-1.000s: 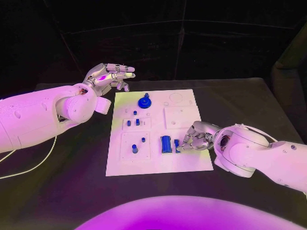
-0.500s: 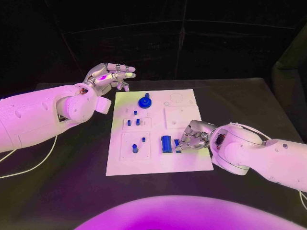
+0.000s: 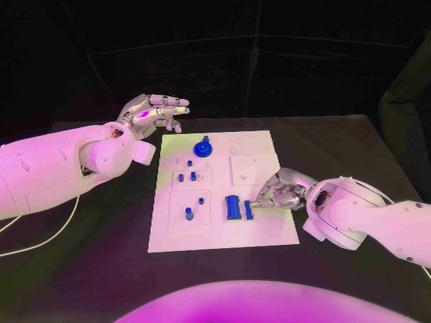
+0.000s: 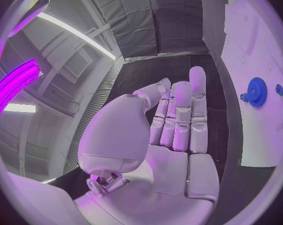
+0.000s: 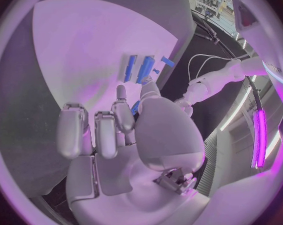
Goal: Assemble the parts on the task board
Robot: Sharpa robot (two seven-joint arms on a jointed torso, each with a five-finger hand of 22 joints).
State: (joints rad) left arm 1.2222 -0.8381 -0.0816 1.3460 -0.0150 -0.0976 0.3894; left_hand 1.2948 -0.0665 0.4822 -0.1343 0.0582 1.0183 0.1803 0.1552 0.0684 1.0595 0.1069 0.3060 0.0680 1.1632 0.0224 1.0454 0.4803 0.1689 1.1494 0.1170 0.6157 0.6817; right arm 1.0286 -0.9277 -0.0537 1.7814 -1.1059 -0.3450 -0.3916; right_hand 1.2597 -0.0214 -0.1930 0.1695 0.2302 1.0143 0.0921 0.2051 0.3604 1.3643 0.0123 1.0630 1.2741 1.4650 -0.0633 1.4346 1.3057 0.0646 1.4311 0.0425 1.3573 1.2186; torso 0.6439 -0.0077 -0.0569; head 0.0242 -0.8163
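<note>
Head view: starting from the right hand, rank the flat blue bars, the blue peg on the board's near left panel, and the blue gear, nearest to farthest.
From the right hand:
1. Flat blue bars, beside its fingers.
2. Blue peg, near left panel.
3. Blue gear, far end of the board, toward the left hand.

black table (image 3: 351, 145), white task board (image 3: 264, 232) flat at its middle, thin white cable (image 3: 41, 242) near its left edge

light: pretty dim overall, just a pinkish-purple glow landing on the task board (image 3: 264, 225)
background: black table (image 3: 351, 148) and backdrop soak up nearly everything
glare: purple strip lamps (image 4: 16, 82) blaze at the wrist views' rims
distortion: fisheye bends straight edges hard near the circles' edges
</note>
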